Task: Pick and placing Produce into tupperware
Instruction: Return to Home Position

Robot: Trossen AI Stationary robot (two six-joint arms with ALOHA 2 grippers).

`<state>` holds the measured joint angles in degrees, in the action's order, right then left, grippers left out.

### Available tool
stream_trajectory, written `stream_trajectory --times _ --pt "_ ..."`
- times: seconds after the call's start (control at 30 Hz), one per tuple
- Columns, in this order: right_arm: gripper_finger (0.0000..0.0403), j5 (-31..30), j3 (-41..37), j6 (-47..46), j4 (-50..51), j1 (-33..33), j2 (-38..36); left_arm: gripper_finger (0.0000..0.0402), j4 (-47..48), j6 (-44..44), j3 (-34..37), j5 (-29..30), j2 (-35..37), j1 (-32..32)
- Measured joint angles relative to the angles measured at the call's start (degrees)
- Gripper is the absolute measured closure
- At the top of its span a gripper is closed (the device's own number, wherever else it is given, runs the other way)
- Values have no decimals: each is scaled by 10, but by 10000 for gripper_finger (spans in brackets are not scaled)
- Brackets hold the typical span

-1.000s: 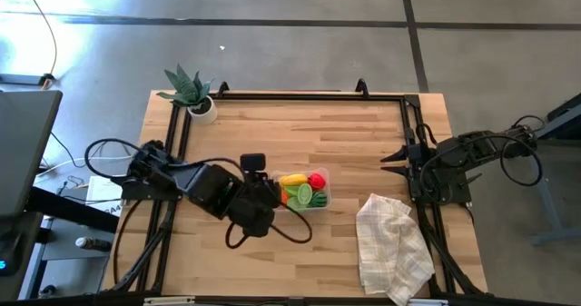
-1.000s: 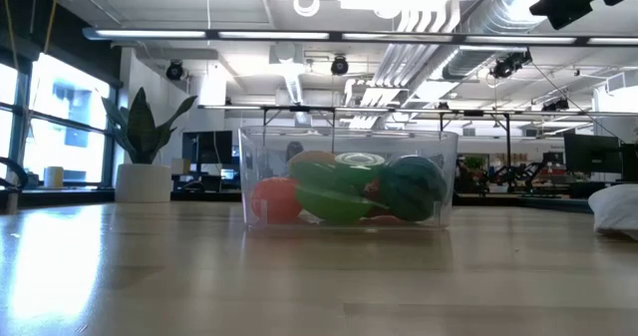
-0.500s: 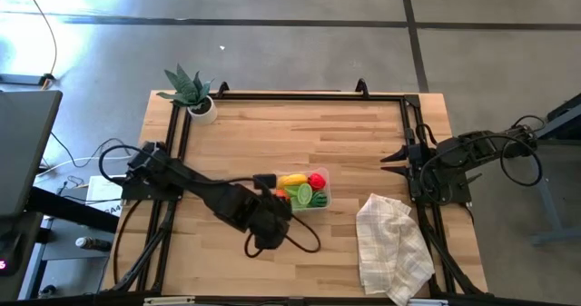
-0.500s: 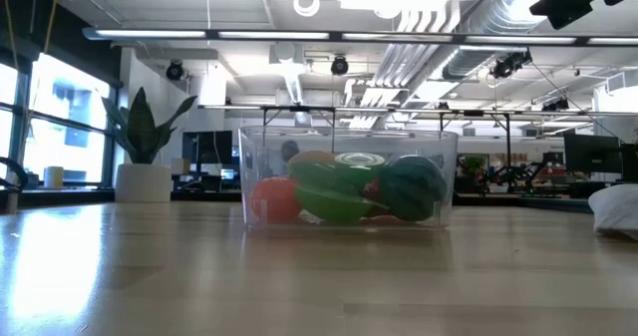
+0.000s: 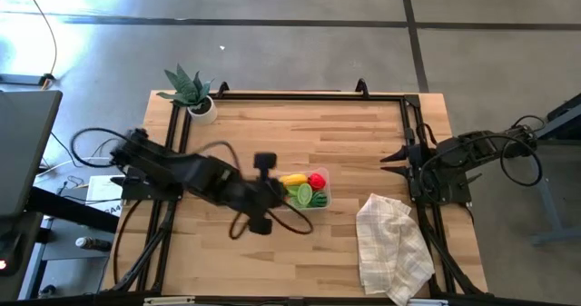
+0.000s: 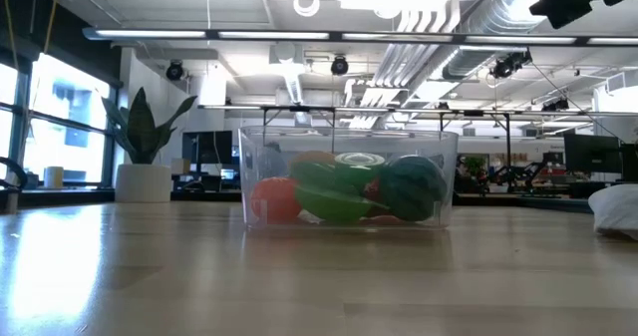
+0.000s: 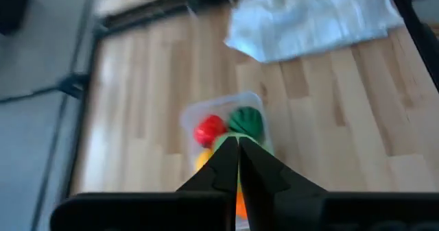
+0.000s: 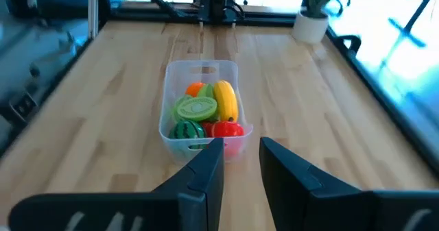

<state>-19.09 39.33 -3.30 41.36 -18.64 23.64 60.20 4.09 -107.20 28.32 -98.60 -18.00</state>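
the tupperware stands upright near the middle of the worktop, a little toward its front edge. all the produce in view lies inside it. in the right wrist view the contents read as follows: a yellow banana along one long wall, an orange at the far end, a round green slice on top in the middle, a striped watermelon and a red piece side by side at the near end.

the left hand is clenched and empty, its two dark fingers pressed tip to tip. in the high view it sits just beside the container's left end, and its arm shows there as a blur.

the right hand is released, fingers apart with nothing between them. it is parked at the right edge of the worktop, well apart from the container and pointing toward it.

a crumpled checked cloth lies on the front right of the worktop, near the container but apart from it. a potted plant stands at the rear left corner.
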Motion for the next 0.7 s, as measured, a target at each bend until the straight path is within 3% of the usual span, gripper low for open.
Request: stream_trajectory --times 0.17,0.37,0.57,0.7 --pt "318 0 0 -125 -1 0 0 395 -3 -7 32 32 71 0" --pt "318 4 0 -280 -54 0 0 395 -101 12 196 32 182 0" --pt "318 29 0 -269 -164 -1 -2 399 -218 35 344 32 309 -3" --pt "318 95 0 -203 -228 -1 -24 397 -243 21 388 34 368 -21"
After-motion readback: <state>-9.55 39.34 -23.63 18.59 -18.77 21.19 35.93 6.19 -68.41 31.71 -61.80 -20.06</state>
